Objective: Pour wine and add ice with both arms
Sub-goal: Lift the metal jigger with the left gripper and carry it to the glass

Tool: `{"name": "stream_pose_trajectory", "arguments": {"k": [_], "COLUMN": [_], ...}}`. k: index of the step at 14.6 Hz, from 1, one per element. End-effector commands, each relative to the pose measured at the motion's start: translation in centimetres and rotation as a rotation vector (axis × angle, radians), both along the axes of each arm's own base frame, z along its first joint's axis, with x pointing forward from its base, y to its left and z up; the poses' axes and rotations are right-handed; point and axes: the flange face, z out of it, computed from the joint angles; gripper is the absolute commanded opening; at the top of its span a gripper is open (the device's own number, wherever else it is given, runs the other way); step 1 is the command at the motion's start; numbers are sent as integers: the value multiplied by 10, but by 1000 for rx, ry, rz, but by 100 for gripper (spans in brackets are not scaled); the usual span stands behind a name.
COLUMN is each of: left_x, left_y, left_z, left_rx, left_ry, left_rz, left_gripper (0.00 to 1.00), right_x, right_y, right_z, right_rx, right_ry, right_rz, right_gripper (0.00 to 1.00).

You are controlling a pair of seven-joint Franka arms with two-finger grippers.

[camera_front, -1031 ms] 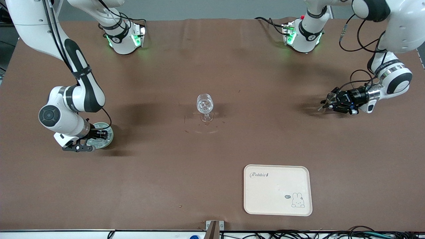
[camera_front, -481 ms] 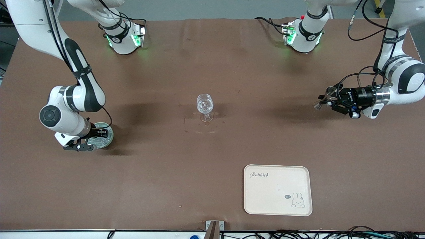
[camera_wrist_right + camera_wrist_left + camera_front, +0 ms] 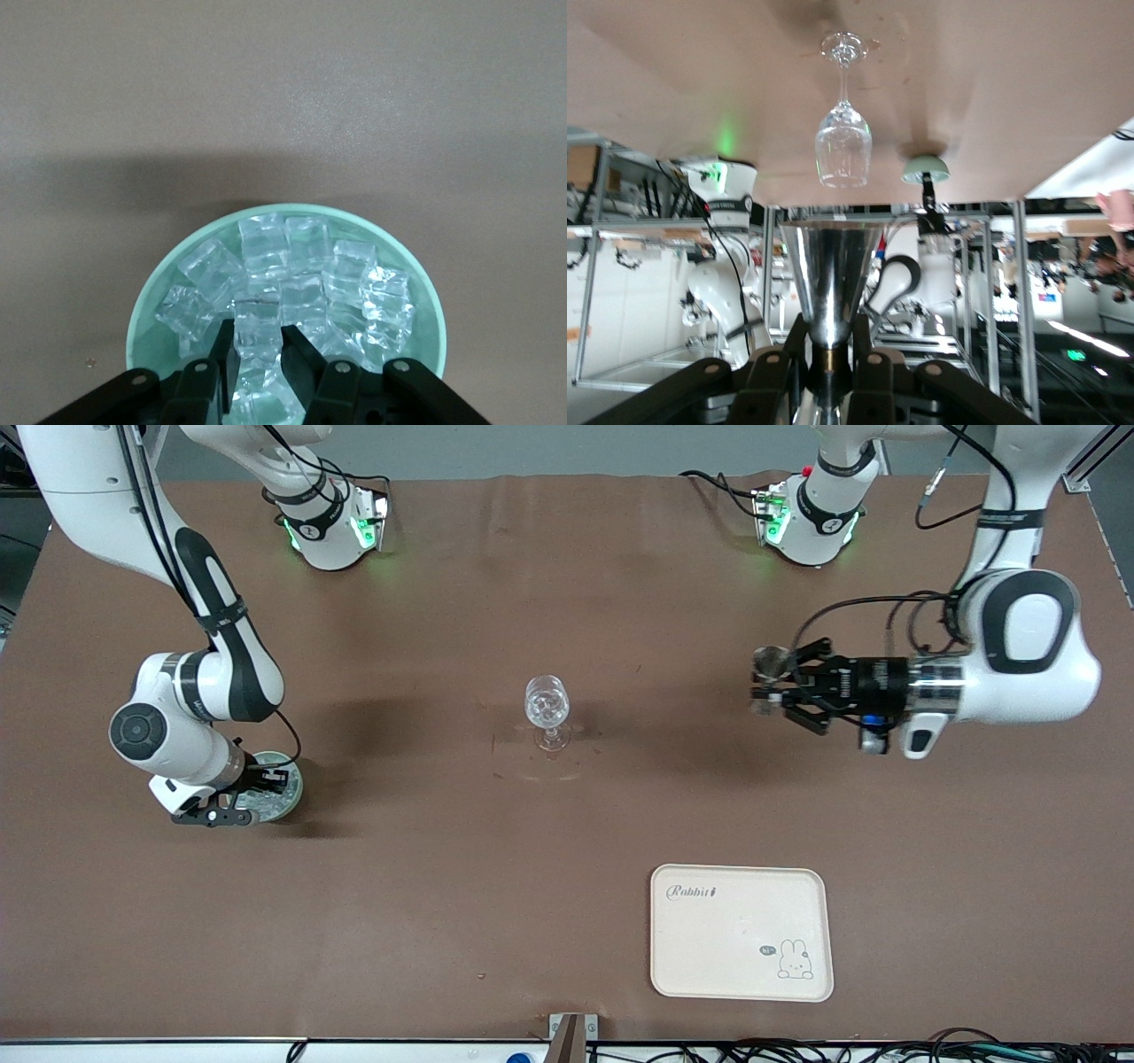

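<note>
I see brown mat-covered table, grey floor beyond, cables along near edge.

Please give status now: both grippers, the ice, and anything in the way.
Left gripper shut on metal cup, in the air, toward wine glass. Right gripper in green bowl, fingers around one ice cube. Nothing between cup and glass.
</note>
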Motion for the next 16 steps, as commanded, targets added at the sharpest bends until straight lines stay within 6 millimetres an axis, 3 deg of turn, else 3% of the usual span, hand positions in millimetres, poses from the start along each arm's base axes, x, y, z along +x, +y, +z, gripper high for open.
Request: {"name": "stream_pose_trajectory", "arguments": {"k": [1, 4, 9, 11, 16], "left_x": [-11, -23, -39, -42, -38], "left_y": [-42, -96, -159, -189, -232], "left_z": [-4, -12, -41, -51, -69], "left_rx": [60, 117, 192, 209, 230], "left_ry": [-19, -38, -40, -34, -38], "left_rz": [-53, -51, 3, 33, 98], "left_gripper": [0, 0, 0, 0, 0], "right_x": [1, 9, 28, 36, 57], "right_y": [2, 6, 7, 6, 5], "right_z": [8, 24, 67, 100, 222], "right_rx": [-3, -4, -10, -11, -18], "right_ry": [23, 65, 115, 118, 101], "right_rz": [-12, -28, -37, -41, -55], "right_gripper": [11, 9, 8, 6, 6]}}
